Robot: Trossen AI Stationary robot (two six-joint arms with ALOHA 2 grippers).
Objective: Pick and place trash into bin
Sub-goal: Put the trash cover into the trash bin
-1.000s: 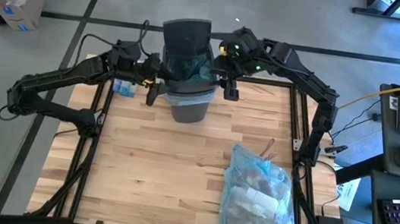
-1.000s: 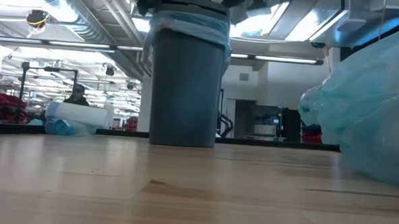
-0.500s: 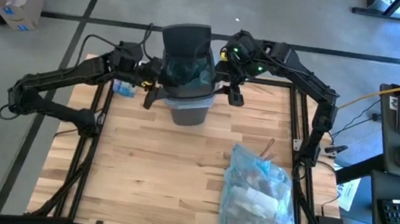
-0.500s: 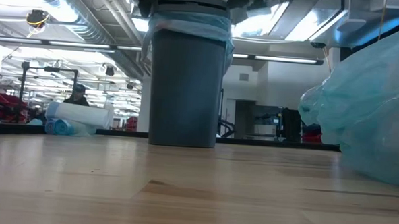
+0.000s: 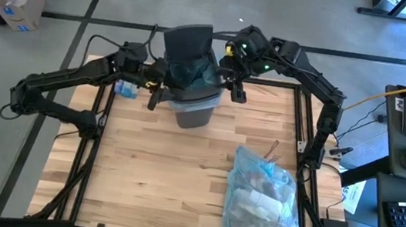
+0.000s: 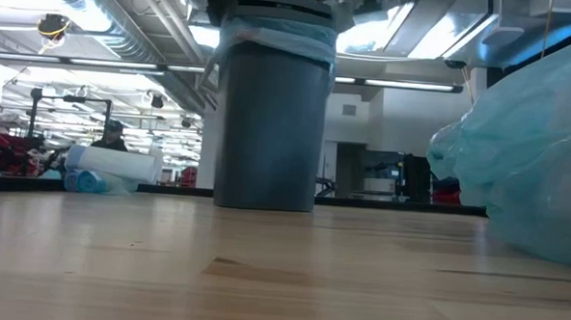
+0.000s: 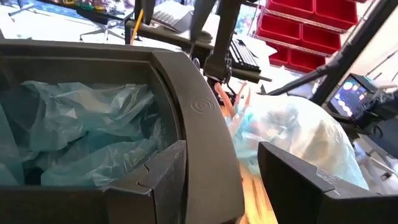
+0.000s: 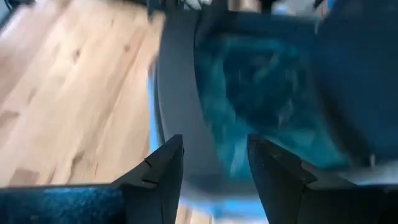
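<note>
The bin (image 5: 189, 100) is being flanked at the table's far edge by the left gripper (image 7: 214, 177) and right gripper (image 8: 214, 165), each part-open astride its rim, while the bagged trash (image 5: 262, 202), judged light, soft and slippery, is lying apart.

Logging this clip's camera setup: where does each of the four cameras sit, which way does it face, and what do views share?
High view: overhead, straight down; both arms flank the dark grey plastic bin, left gripper, right gripper.
Low view: table height, level across the wooden table; arms barely show above the bin.
Left wrist view: past its own fingers over the rim.
Right wrist view: past its fingers, down into the liner.
Shared: the bin in all; filled blue plastic bag in three.
</note>
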